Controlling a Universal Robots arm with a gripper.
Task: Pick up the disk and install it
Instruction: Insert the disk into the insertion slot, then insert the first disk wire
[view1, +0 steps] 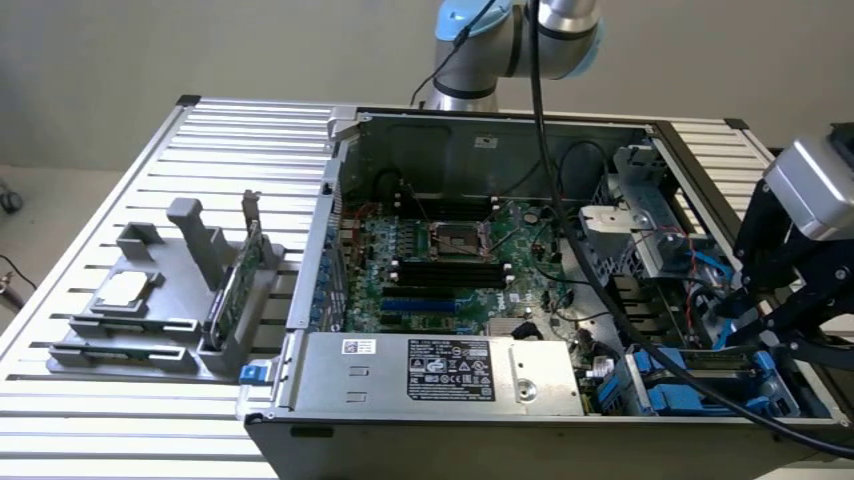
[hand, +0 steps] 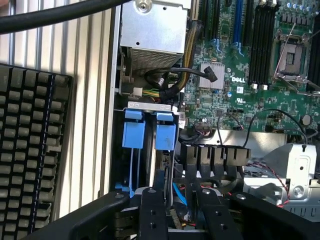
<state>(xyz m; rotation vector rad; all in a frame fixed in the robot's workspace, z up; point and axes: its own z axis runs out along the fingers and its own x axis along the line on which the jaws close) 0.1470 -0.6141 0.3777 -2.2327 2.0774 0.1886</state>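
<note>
A Universal Robots arm is hanging its tool (view1: 747, 335) low over the drive bay of an open computer case (view1: 481, 130), which is lying on a slatted aluminium tabletop (view1: 80, 420). From the wrist, the tool's two black fingers (hand: 152, 200) are standing apart, with only cabling showing in the gap and nothing clamped between them. The disk (hand: 166, 135) is sitting in the bay just ahead of the fingertips, on edge in its bright blue carrier, beside a second blue carrier (hand: 134, 132). Which of the pair is the one being worked cannot be told for certain, but the one in line with the tool appears to be it. Its long axis is running straight out from under the fingertips, blue end farthest from the tool, so the tool is lying along that line rather than across it. The disk looks to be already down in its slot, though whether it is fully seated is hidden. The motherboard (hand: 250, 75) is spreading out to one side of the tool, the silver power supply (hand: 150, 35) sitting beyond the bay. Well apart from the tool, past the far wall of the case, a grey fixture (view1: 147, 330) is holding a small square chip (view1: 124, 290) and a green circuit card (view1: 234, 290).
</note>
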